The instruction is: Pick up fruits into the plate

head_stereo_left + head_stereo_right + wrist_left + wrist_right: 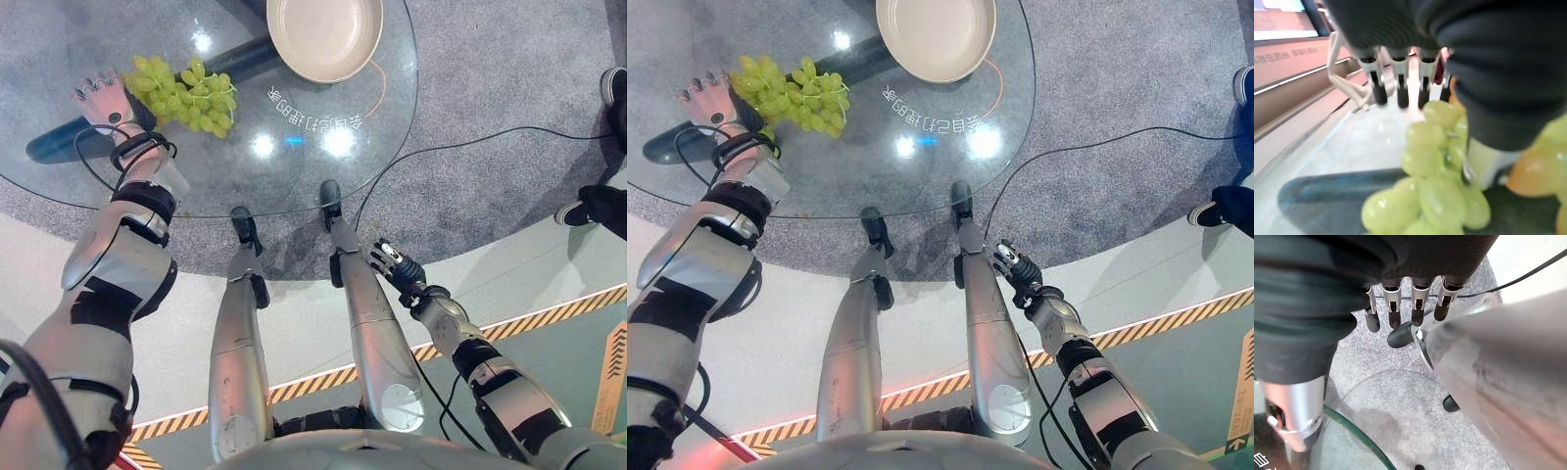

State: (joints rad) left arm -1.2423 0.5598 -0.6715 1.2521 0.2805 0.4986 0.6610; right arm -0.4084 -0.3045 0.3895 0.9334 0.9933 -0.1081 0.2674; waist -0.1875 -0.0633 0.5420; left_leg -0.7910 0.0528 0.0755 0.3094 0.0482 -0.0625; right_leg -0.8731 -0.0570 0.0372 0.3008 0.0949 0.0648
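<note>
One bunch of green grapes (186, 95) on glass surface (294, 166), left of plate (324, 35). Left hand (106, 96) beside it, fingers (1399, 81) straight. Probably soft, loose, bruisable; best cradled underneath.

Glossy green grapes (186, 95) lie beside the left hand (106, 98) on the clear, reflective glass table (294, 166), farther off a smooth matt cream plate (325, 37).

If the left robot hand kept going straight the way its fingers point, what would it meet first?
Probably nothing: the left robot hand sits beside the green grapes, fingers pointing past them over bare glass table. Depth is unclear.
</note>
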